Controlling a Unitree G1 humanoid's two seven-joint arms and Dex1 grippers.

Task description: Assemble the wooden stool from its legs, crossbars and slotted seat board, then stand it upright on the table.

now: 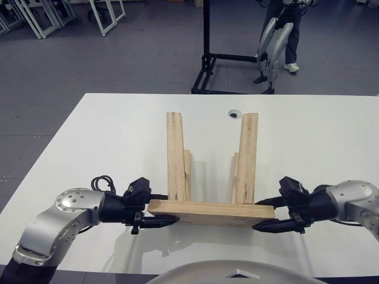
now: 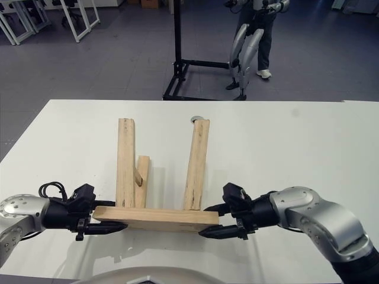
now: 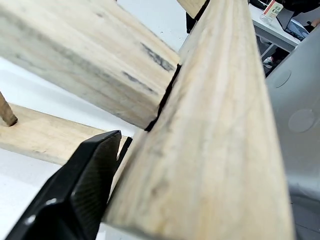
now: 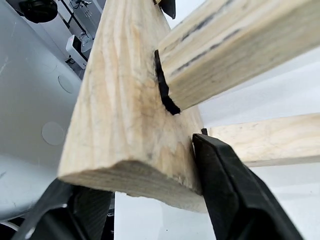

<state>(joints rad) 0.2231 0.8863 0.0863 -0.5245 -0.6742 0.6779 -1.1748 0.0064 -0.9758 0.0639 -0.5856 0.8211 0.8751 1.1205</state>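
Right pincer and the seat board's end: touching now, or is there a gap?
Touching. The right wrist view shows the right pincer straddling the seat board end, one of its fingers pressed against the board's face, no gap.

Bright even light, soft faint shadows

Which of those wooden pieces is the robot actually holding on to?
The flat board lying crosswise nearest the robot: the left tool and right tool each clamp one end. The long legs pointing away are untouched.
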